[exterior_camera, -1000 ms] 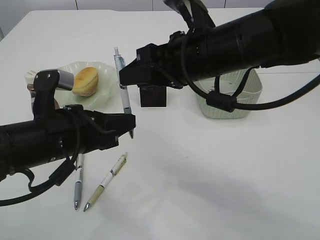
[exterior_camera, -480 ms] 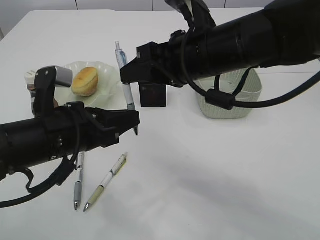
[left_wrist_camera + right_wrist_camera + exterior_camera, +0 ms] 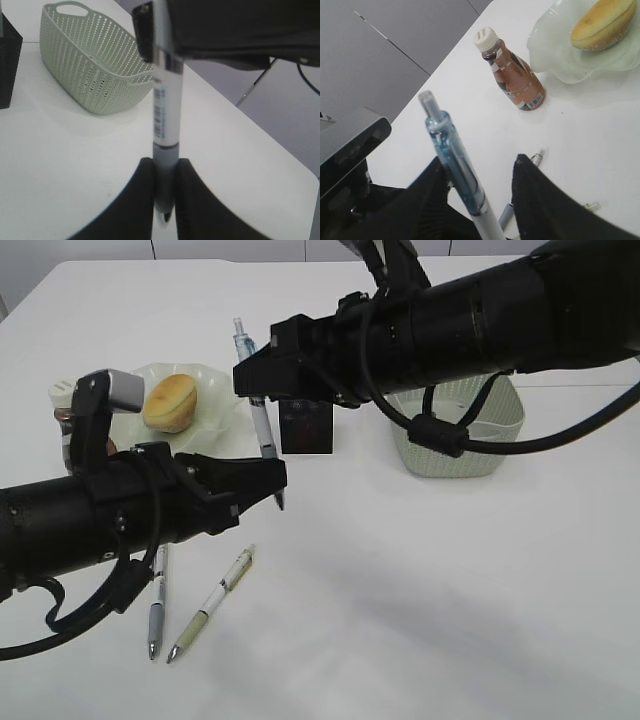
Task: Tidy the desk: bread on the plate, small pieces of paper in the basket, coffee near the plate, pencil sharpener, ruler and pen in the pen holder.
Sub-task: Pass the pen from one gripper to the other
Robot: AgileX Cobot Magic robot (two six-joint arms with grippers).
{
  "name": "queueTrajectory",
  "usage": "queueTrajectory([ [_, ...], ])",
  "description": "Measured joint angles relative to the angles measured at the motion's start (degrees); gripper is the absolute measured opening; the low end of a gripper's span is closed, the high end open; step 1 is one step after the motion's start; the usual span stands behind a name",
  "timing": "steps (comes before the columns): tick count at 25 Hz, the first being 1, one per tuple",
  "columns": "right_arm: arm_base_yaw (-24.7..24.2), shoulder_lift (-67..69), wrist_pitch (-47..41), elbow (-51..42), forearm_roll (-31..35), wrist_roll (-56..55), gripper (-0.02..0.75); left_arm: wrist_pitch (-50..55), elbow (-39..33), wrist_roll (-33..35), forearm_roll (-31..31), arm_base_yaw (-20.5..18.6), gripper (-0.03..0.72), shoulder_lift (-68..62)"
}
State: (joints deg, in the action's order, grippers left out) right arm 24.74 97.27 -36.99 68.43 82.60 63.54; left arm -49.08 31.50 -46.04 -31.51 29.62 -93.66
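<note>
Exterior view: the left gripper (image 3: 277, 483) is clamped on the lower tip of a pen (image 3: 259, 420), held upright above the desk (image 3: 450, 570). The right gripper (image 3: 250, 380) (jaws half spread) straddles its upper barrel beside the pen holder (image 3: 306, 425).

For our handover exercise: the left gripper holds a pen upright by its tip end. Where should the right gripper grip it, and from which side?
Take the pen by its upper barrel, below the blue top, closing level from the side. The left gripper covers the tip end; the right gripper has open jaws astride the slim upright shaft.
</note>
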Motion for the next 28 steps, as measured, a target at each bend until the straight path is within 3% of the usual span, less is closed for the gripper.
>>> queueTrajectory([
  [22, 0.0, 0.0, -1.9, 0.0, 0.3, 1.1, 0.340, -2.5, 0.0, -2.4, -3.5, 0.1, 0.056, 0.0],
  [28, 0.0, 0.0, -2.2, 0.0, 0.3, 1.1, 0.235, -2.4, 0.0, -2.6, -3.5, 0.1, 0.056, 0.0],
])
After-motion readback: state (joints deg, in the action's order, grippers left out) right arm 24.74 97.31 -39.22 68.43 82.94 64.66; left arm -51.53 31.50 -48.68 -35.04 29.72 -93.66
